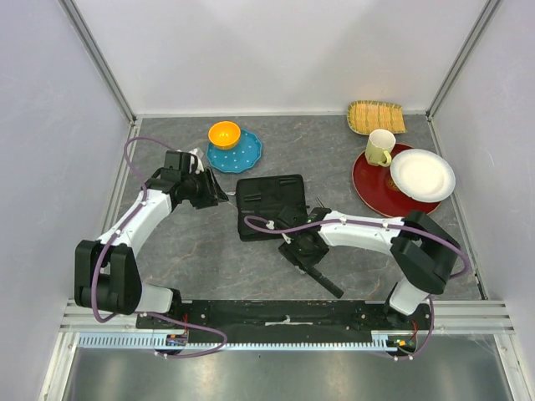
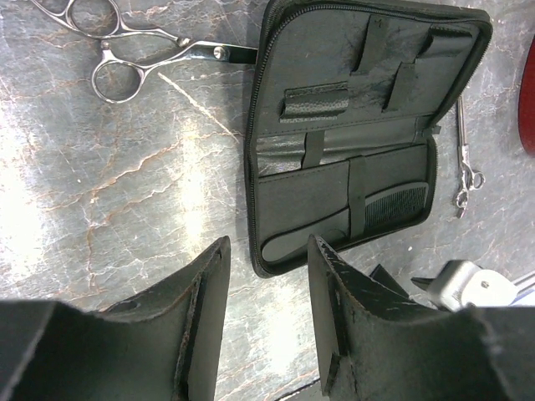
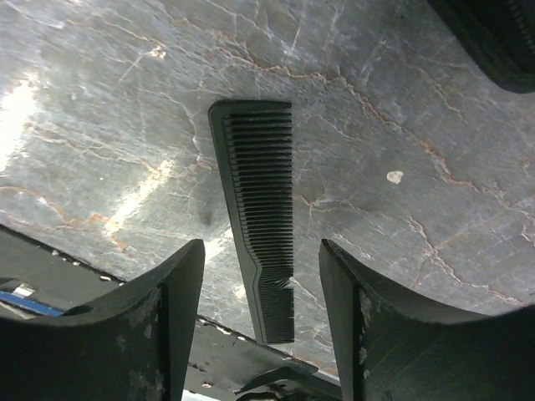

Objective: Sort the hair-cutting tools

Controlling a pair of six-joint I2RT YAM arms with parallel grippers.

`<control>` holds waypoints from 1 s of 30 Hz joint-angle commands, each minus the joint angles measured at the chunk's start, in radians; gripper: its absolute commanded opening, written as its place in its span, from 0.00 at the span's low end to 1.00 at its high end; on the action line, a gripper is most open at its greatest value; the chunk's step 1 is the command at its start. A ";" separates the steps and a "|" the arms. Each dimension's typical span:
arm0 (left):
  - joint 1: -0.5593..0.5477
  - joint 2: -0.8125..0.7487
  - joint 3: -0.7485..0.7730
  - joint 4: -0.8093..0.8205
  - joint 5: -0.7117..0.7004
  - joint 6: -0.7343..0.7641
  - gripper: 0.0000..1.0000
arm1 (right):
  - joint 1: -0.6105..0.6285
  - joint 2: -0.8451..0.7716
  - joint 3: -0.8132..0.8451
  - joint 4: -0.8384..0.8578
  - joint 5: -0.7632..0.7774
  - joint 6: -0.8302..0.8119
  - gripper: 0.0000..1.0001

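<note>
Right jaws stand wide over a comb (image 3: 257, 217) flat on the counter (image 3: 100, 125). Left jaws gape empty beside the open case (image 2: 318, 50).

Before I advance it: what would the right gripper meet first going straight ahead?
Probably the black comb, lying flat on the table, centred before the open right gripper; how far off is unclear.
</note>
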State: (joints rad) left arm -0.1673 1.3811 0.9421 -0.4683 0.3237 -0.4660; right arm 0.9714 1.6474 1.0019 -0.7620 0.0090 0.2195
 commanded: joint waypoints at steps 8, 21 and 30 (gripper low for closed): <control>0.014 0.019 -0.016 0.053 0.071 -0.006 0.49 | -0.006 0.077 0.003 -0.003 0.049 0.007 0.59; 0.015 0.038 -0.019 0.057 0.074 -0.006 0.49 | -0.138 0.100 -0.049 0.010 0.072 0.121 0.40; 0.015 0.055 -0.020 0.060 0.080 -0.005 0.49 | -0.283 0.051 -0.140 0.038 0.111 0.215 0.38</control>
State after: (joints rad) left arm -0.1562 1.4261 0.9245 -0.4389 0.3775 -0.4664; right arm 0.7479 1.6653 0.9474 -0.7769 -0.0055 0.3870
